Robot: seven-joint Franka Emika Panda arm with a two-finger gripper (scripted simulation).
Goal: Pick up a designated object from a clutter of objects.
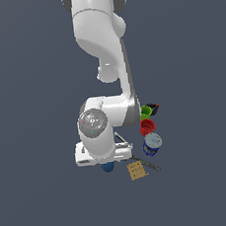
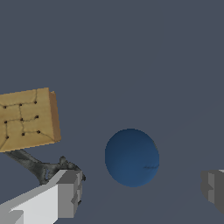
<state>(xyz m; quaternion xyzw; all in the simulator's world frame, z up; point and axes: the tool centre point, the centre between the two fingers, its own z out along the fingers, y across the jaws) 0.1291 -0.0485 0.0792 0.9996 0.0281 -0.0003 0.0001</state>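
— Arm first: Franka Panda arm [image 1: 104,86] folded down over the clutter, its gripper [image 2: 140,194] low above the floor. How do the jaws stand?

— Wide apart, with nothing held. One finger [image 2: 65,192] shows on one side of the dark-blue ball [image 2: 131,157], the other at the far edge of the wrist view. The ball sits on the floor between them, nearer the first finger.

— And in the exterior view?

— The ball [image 1: 108,167] just peeks out under the hand. To the exterior view's right lie the blue-white can [image 1: 152,144], red cup [image 1: 147,127] and green cup [image 1: 145,111], all apart from it.

— Risks?

— A smooth ball may roll or squirt out if the fingers close off-centre. The tan square block [image 2: 27,119] and the grey metal tool [image 2: 39,165] lie close to the near finger; descending, it could strike the tool.
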